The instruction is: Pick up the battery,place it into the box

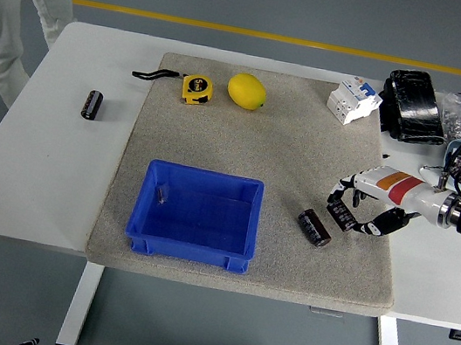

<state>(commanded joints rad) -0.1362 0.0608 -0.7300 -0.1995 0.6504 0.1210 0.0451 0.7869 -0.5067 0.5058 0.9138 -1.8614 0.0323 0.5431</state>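
Right hand point(364, 208) comes in from the right edge, black forearm low over the white tabletop point(38, 158), white-and-orange wrist section pointing left. Fingers point(343, 198) are curled around a black cylindrical battery point(341, 215), thumb underneath on the near side; the held battery looks raised just off the grey felt mat point(253, 141), though contact can't be ruled out from this angle. A second black cylindrical battery point(314, 227) lies on its side on the mat just left of the hand, apart from the fingers. The blue plastic box point(195, 214) sits on the near-left part of the mat, well apart from the hand, with only a small unclear object near its left wall. A third dark cylinder point(91, 104) lies on bare tabletop far left. Yellow tape measure point(196, 88), yellow lemon point(247, 91) and white circuit breaker point(353, 99) sit along the mat's far edge. Left arm is out of view.
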